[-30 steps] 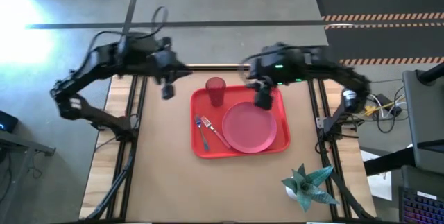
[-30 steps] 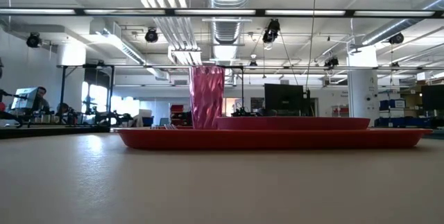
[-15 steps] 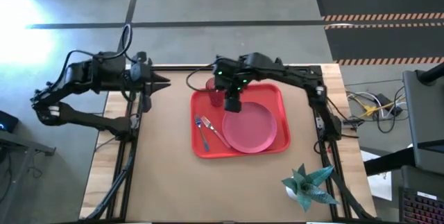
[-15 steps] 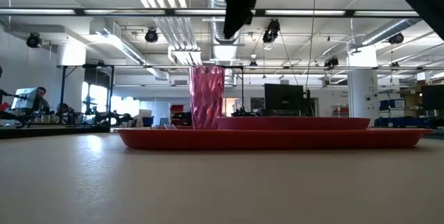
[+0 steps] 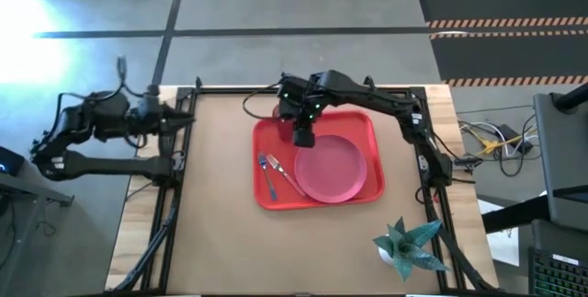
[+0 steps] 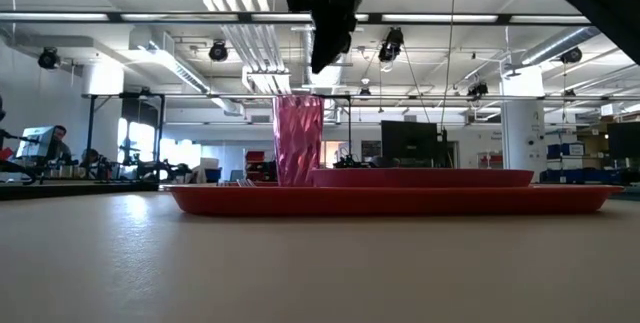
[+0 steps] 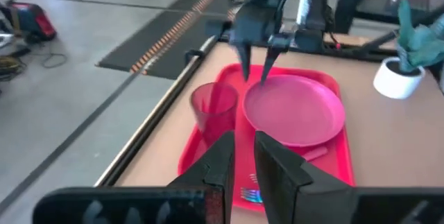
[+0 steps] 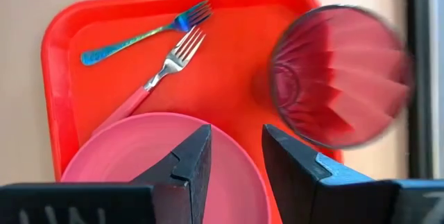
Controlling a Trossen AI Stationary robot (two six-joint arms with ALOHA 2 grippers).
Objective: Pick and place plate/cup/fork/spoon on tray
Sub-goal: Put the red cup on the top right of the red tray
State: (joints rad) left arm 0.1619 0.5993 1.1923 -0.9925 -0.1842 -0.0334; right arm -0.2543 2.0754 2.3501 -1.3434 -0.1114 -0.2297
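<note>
High view | right claw (image 5: pixel 303 138) parted, nearer cup (image 5: pixel 286 113) | left claw (image 5: pixel 188 119) narrow, retreated

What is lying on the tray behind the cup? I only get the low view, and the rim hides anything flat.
Observer: Nothing; two utensils lie in front of it, the fork with the pink handle and a blue-handled utensil, side by side on the tray.
Operator: Whose pincer hangs up top?
Observer: The right pincer. It is open and empty, above the tray where the plate meets the cup.
Operator: Where is the other arm?
Observer: The left pincer waits at the left edge of the table, away from the tray.
</note>
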